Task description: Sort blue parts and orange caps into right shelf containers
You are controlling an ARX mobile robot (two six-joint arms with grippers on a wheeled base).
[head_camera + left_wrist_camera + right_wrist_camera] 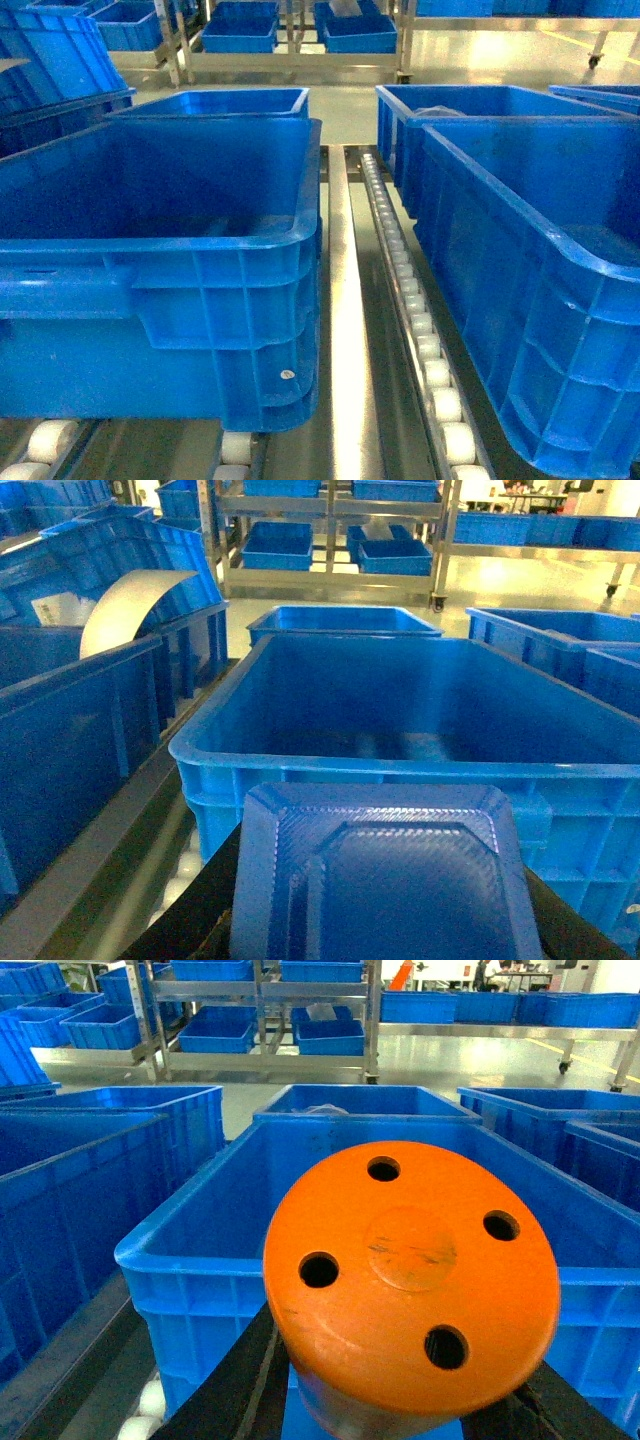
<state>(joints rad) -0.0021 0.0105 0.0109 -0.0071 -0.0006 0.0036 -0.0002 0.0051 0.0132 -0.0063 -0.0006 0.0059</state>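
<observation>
Two crates (160,260) (540,290) sit left and right on a roller conveyor (415,320), with more crates (215,102) behind.

Robot body: only black, ribbed jaws show, at the bottom edge of both wrist views.

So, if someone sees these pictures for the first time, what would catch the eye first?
Most striking is the orange cap with four round holes, filling the lower part of the right wrist view in front of a large blue crate. Next comes the blue part, ribbed and with cut corners, low in the left wrist view. In the head view, big blue crates flank a roller track.
</observation>
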